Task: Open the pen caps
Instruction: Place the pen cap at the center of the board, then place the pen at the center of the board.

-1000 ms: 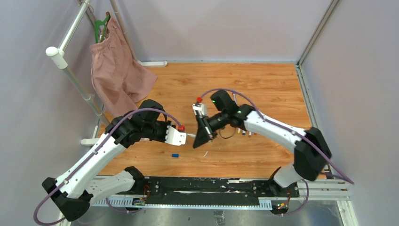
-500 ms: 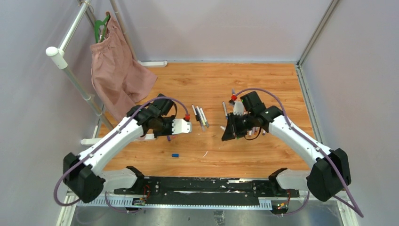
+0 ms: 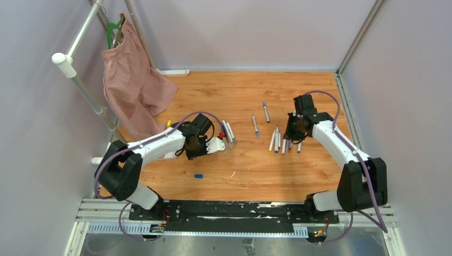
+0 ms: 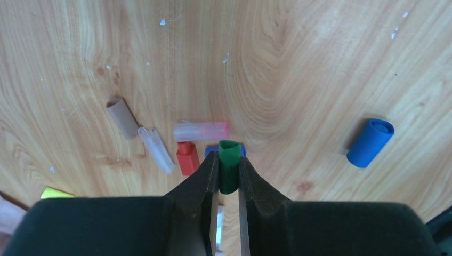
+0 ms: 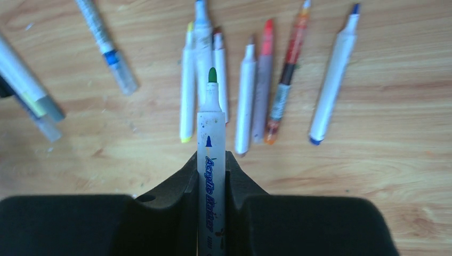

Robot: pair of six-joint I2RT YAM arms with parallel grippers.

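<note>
Right wrist view is showing a row of opened pens (image 5: 250, 96) lying at twelve o'clock on the bench (image 5: 373, 176), while a few pens (image 5: 109, 53) at ten o'clock are seemingly wearing caps, so the job is looking still short of halfway. Right tool (image 5: 211, 165) is clamping a bared green-tipped pen (image 5: 211, 128) in narrow jaws. Left tool (image 4: 228, 176) is pinching a green cap (image 4: 229, 154) tightly above loose caps (image 4: 186, 157) lying at eleven o'clock, and a blue cap (image 4: 370, 142) is sitting at three o'clock.
</note>
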